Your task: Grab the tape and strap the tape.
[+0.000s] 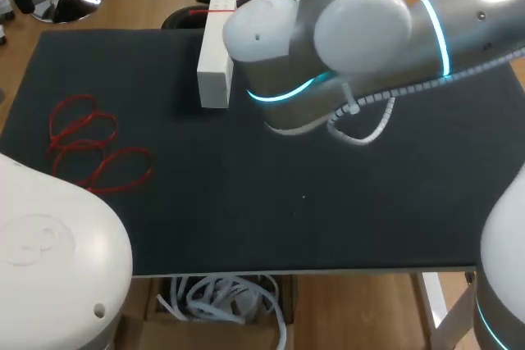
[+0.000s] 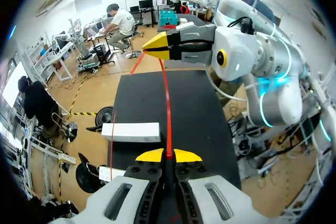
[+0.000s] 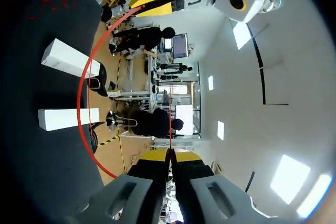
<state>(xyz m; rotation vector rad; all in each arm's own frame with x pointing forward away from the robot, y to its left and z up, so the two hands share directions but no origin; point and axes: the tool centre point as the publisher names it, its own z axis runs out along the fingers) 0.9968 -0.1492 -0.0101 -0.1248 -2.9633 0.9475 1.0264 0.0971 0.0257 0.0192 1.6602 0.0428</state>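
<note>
Black desk [image 1: 328, 219] is carrying a white box [image 1: 215, 59] and loose red loops [image 1: 90, 145]. Your left gripper [image 2: 168, 155] is clamping together on one end of the red tape [image 2: 167, 108]; your right gripper [image 3: 170, 153] is pinching the other end. Only your wrist views are showing these grips; they are out of sight in the head view.

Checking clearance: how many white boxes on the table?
2, lying apart: near box closer to the right pincer, far box beyond it. My right arm may hide more.

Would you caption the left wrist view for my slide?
Left hand and right hand both grip one red tape strip.
</note>
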